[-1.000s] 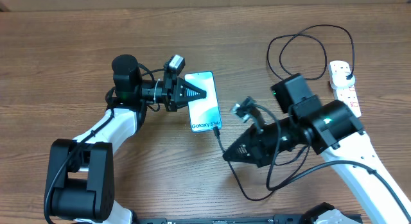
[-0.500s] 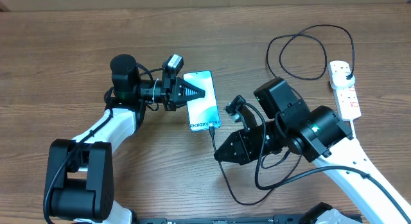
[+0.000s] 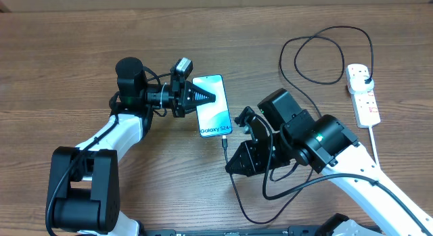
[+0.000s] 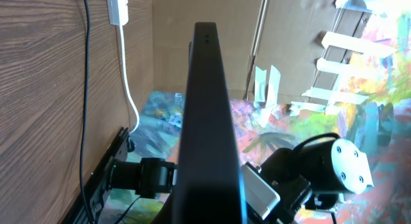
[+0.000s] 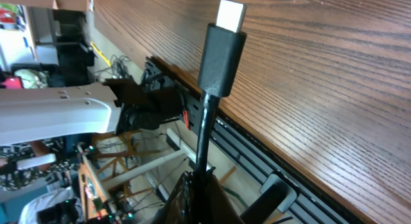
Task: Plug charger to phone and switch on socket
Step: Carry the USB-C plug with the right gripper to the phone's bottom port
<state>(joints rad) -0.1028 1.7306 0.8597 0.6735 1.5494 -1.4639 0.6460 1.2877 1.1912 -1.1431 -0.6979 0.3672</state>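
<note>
The phone (image 3: pixel 215 111) is held above the table with its teal screen up. My left gripper (image 3: pixel 211 97) is shut on its left edge; in the left wrist view the phone is a dark slab (image 4: pixel 205 115) between the fingers. My right gripper (image 3: pixel 231 166) is shut on the charger cable (image 3: pixel 229 152), and the small plug tip (image 3: pixel 225 138) sits just below the phone's bottom edge. In the right wrist view the tip (image 5: pixel 222 47) points up toward a blue sliver of phone. The socket (image 3: pixel 364 95) lies far right with the charger's black plug (image 3: pixel 366 75) in it.
The black cable loops on the table behind the right arm (image 3: pixel 325 57) and below it (image 3: pixel 252 216). The strip's white cord (image 3: pixel 373 138) runs down the right edge. The strip (image 4: pixel 116 7) and the cable (image 4: pixel 84 89) also show in the left wrist view.
My right arm has moved left toward the phone, still holding the cable, and the plug tip now sits close under the phone's bottom edge. The left arm and phone have not moved.
</note>
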